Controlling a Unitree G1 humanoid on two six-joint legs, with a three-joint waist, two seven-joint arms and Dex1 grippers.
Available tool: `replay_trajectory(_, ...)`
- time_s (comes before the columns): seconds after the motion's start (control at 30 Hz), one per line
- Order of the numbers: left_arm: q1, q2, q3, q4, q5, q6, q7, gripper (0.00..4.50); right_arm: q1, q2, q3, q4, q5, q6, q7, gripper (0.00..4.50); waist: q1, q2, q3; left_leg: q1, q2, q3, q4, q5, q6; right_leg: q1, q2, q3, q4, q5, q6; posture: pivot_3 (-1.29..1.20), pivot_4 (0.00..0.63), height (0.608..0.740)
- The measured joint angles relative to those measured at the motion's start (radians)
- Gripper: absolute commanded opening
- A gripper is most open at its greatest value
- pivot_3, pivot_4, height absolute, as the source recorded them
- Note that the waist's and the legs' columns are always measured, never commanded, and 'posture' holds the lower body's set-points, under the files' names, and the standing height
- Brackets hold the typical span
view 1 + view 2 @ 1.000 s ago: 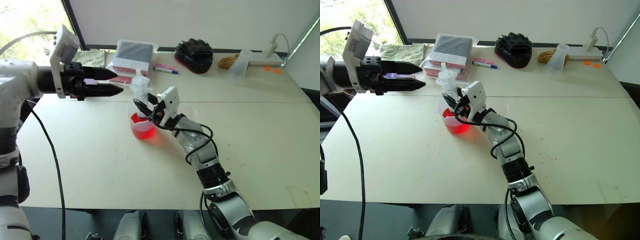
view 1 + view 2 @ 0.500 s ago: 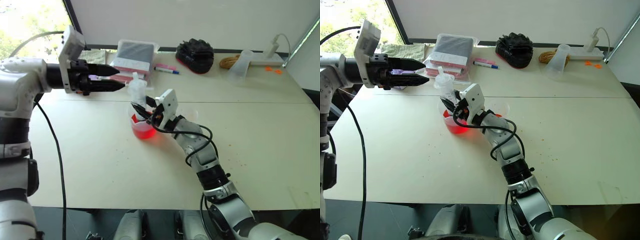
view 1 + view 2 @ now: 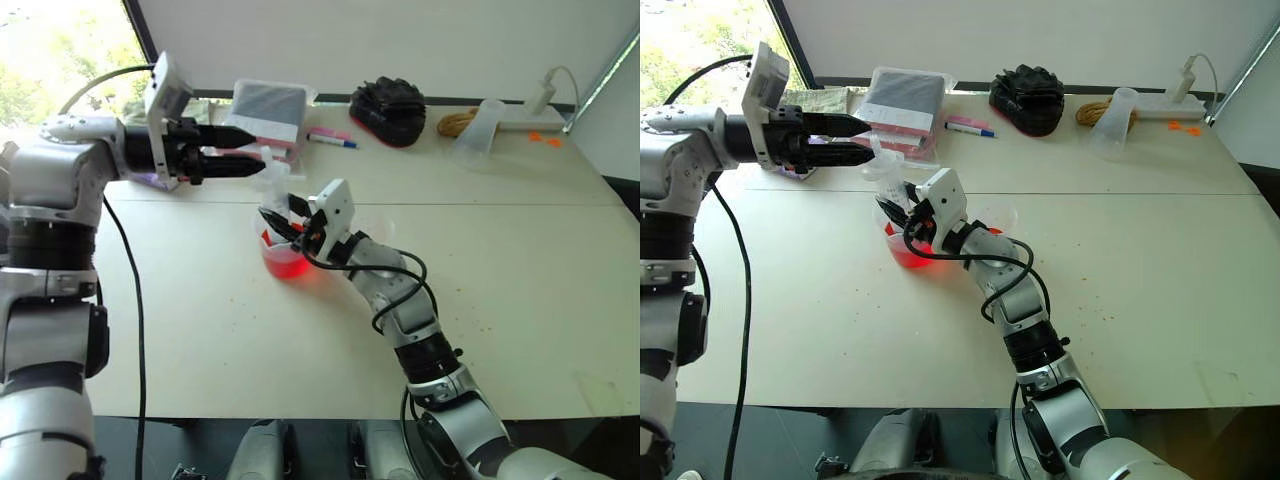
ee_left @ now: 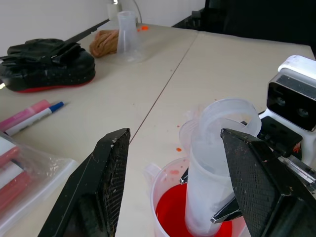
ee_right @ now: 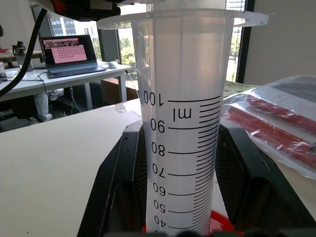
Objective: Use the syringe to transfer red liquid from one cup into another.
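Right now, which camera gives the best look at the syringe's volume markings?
The right wrist view: the syringe stands close up between the jaws, its printed scale readable. The left wrist view shows its barrel over the red liquid; in the head views it is small, markings unreadable.

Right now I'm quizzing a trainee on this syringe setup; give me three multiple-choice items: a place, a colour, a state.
1. Where is the syringe?
A. Flat on the table
B. Upright in the larger beaker
C. Beside the pen

2. What colour is the liquid in that beaker?
A. Blue
B. Green
C. Red

3. How is the left gripper?
A. Open, by the syringe's top
B. Shut on the syringe
C. Resting on the table

Answers: B, the right gripper holds it upright there; C, it shows bright red; A, its fingers flank the plunger, spread.
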Motion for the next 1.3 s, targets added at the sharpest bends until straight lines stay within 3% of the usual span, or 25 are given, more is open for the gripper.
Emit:
replay_trajectory(0.23,-0.002,-0.035,0.003,0.012,0.003,-0.001,0.012,3.04,0.0,-0.005,-0.001,-0.001,0.0,0.013,0.0,1.34,0.0,0.0,0.0,0.0,0.0,0.0,0.0,0.0,0.0,0.0,0.0,0.0,0.0,0.0,0.0,0.0,0.15,0.74)
replay_trajectory(0.43,0.006,-0.055,0.003,0.007,0.002,-0.003,0.023,0.61,0.001,-0.012,-0.002,-0.001,-0.001,0.019,-0.003,1.34,0.0,0.0,0.0,0.0,0.0,0.0,0.0,0.0,0.0,0.0,0.0,0.0,0.0,0.0,0.0,0.0,0.15,0.74)
replay_trajectory(0.5,0.013,-0.06,0.003,-0.005,0.0,-0.002,0.019,0.06,0.001,-0.014,-0.004,-0.001,-0.002,0.023,-0.006,1.34,0.0,0.0,0.0,0.0,0.0,0.0,0.0,0.0,0.0,0.0,0.0,0.0,0.0,0.0,0.0,0.0,0.15,0.74)
replay_trajectory(1.3,0.011,-0.08,0.04,-0.053,-0.044,0.087,0.066,0.06,0.001,-0.01,-0.014,-0.021,0.022,0.029,-0.001,1.34,0.0,0.0,0.0,0.0,0.0,0.0,0.0,0.0,0.0,0.0,0.0,0.0,0.001,0.0,0.0,0.0,0.15,0.74)
